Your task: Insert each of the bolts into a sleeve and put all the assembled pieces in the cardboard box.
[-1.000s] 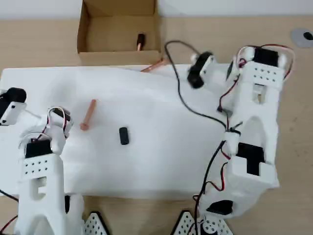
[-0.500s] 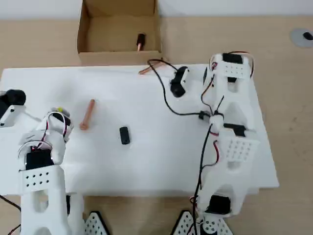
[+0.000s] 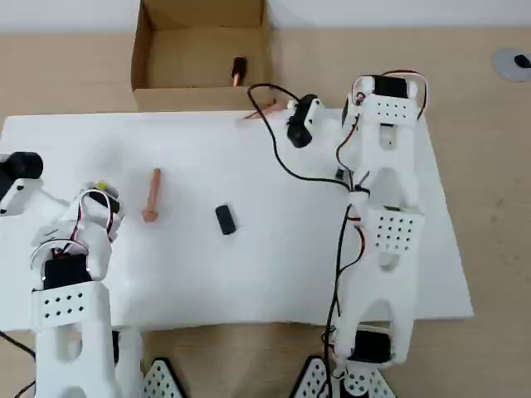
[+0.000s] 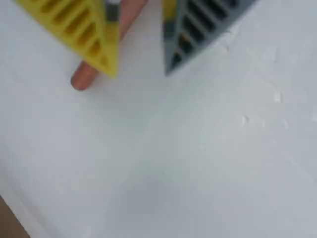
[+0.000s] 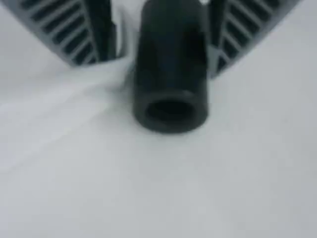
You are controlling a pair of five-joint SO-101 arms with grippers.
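Left pincer [image 4: 140, 72] apart, poised over bolt [image 4: 84, 77], toward surface [image 3: 498, 166] left edge. Right pincer [image 5: 163, 64] apart, flanking black sleeve [image 5: 171, 74].

Wooden table [image 3: 498, 182]. Bearing: one white sheet [image 3: 265, 274], spread across the middle; one cardboard box [image 3: 202, 98], open-topped, at the sheet's far edge; one grey disc [image 3: 516, 60], far corner. On the sheet: copper bolt [image 3: 152, 196]; black sleeve [image 3: 226, 220], near it but apart; second bolt [image 3: 267, 108], just beside the box.
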